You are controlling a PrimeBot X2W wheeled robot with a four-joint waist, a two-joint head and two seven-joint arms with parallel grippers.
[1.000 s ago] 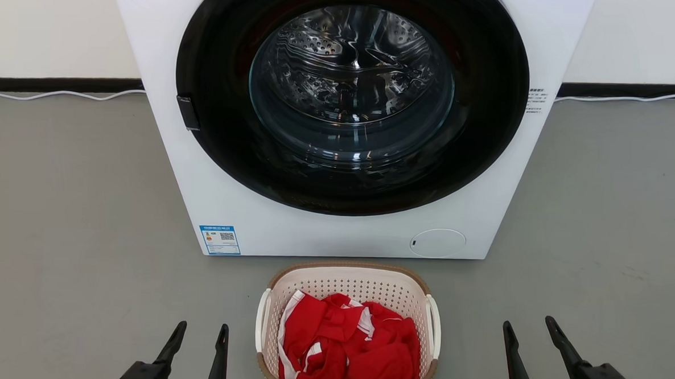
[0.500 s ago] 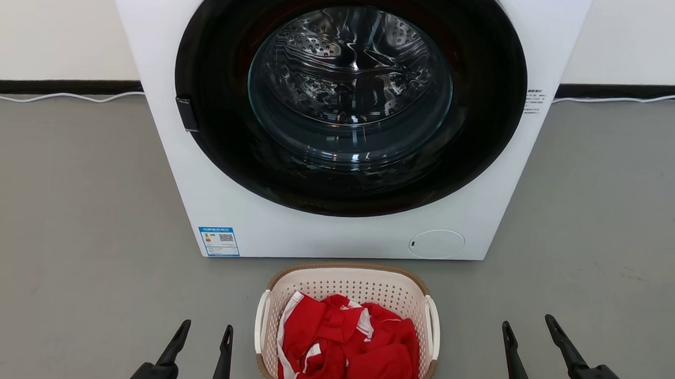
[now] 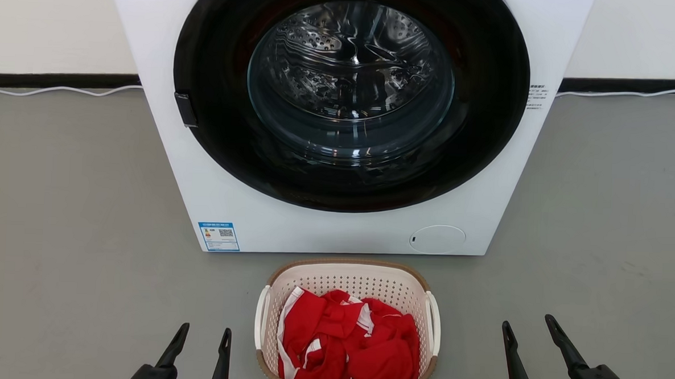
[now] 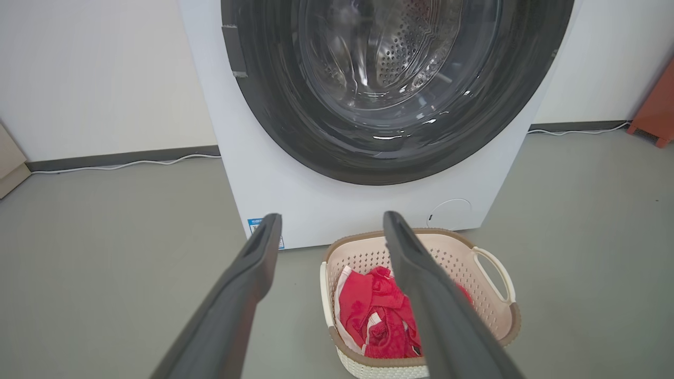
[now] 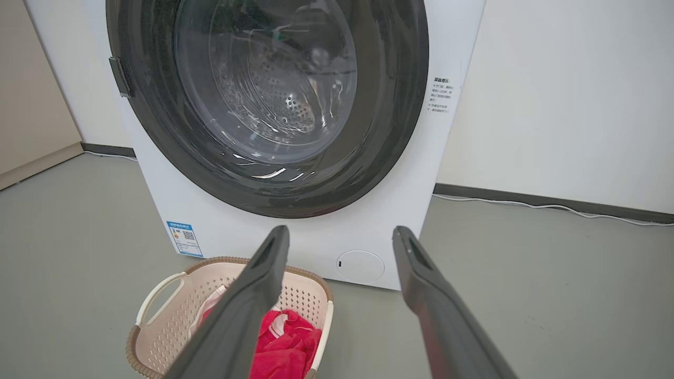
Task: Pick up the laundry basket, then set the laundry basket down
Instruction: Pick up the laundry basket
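Observation:
The laundry basket (image 3: 356, 282), cream-white and perforated with a brown rim, stands on the grey floor just in front of the washer. Red and white clothes (image 3: 348, 344) lie inside it. My left gripper (image 3: 206, 329) hovers open to the left of the basket, a short gap from its left loop handle (image 3: 260, 317). My right gripper (image 3: 527, 322) is open and farther off on the basket's right. The left wrist view looks over the basket (image 4: 463, 263) between the spread fingers of the left gripper (image 4: 333, 216). The right wrist view has the basket (image 5: 174, 310) low on the left, beside the right gripper (image 5: 341, 230).
A white front-loading washer (image 3: 313, 228) with a dark round door stands right behind the basket. A white cable (image 3: 62, 90) runs along the wall base. An orange-red object (image 4: 655, 105) sits by the wall on the far right. Grey floor spreads on both sides.
My left gripper stayed in place beside the basket. The head camera shifted a little. The basket and my right gripper stayed put, both grippers open.

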